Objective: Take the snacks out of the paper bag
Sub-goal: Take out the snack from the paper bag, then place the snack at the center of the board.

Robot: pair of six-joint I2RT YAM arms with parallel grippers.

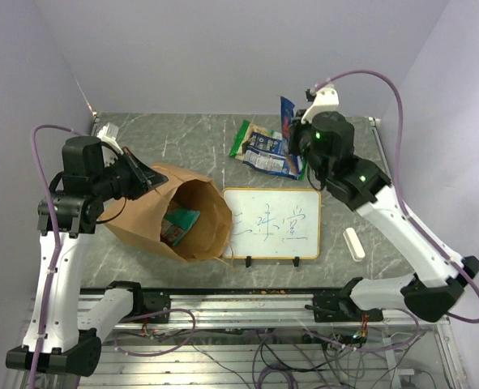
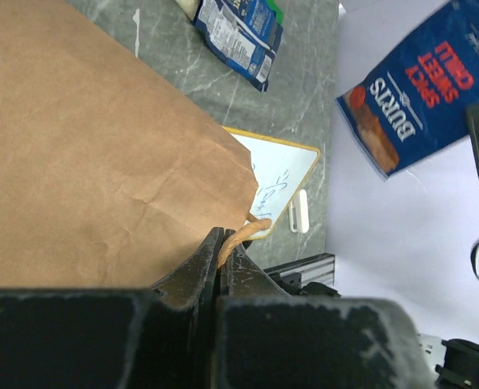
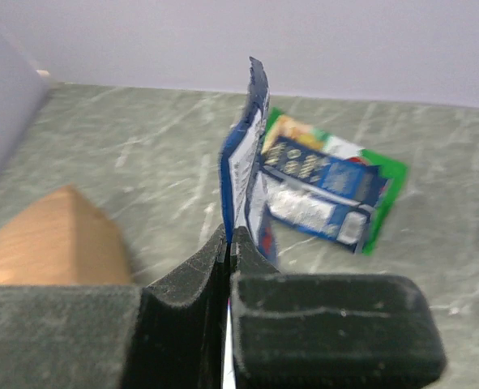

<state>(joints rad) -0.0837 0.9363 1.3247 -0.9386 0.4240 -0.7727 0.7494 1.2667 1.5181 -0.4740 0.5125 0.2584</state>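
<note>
The left gripper (image 2: 220, 237) is clenched on the paper bag's (image 2: 101, 162) string handle (image 2: 243, 231), steadying the bag on its side so the mouth gapes. A teal packet (image 1: 178, 225) lies inside. The right gripper (image 3: 228, 237) pinches a blue packet (image 3: 247, 154) upright above the snacks (image 3: 328, 194) piled beyond its tips, likely to drop it there.

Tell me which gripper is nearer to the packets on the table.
Right. The right gripper holds a blue packet beside those packets; the left gripper pinches the paper bag's handle, farther off.
</note>
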